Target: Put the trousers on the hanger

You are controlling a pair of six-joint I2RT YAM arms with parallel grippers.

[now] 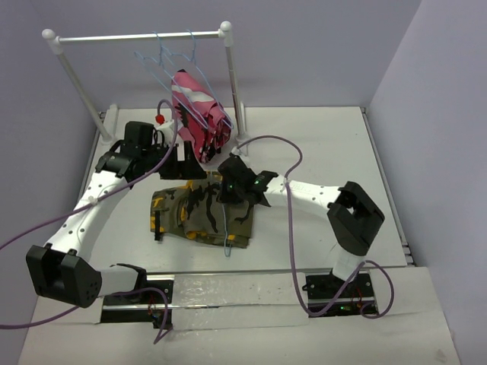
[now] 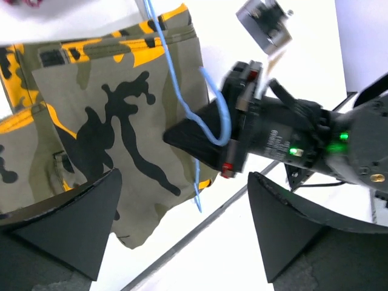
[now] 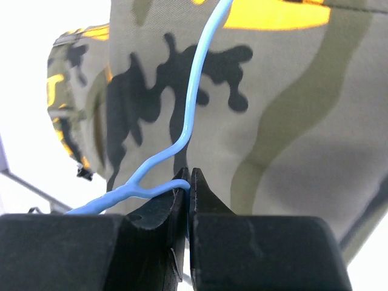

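Observation:
The olive camouflage trousers (image 1: pixel 190 217) lie folded on the white table, also seen in the left wrist view (image 2: pixel 115 109) and the right wrist view (image 3: pixel 285 115). A thin light-blue hanger (image 1: pixel 228 242) lies across them, its wire (image 2: pixel 173 79) running over the cloth. My right gripper (image 1: pixel 226 198) is shut on the hanger's wire (image 3: pixel 193 103), pinching it at the fingertips (image 3: pixel 190 182); the left wrist camera shows this too (image 2: pixel 203 139). My left gripper (image 1: pixel 187 169) hovers at the trousers' far edge, open wide (image 2: pixel 182 236), holding nothing.
A white rail stand (image 1: pixel 137 36) at the back carries spare blue hangers (image 1: pixel 171 57) and a pink camouflage garment (image 1: pixel 199 114). A purple cable (image 1: pixel 281 144) loops over the right arm. Walls close in on three sides.

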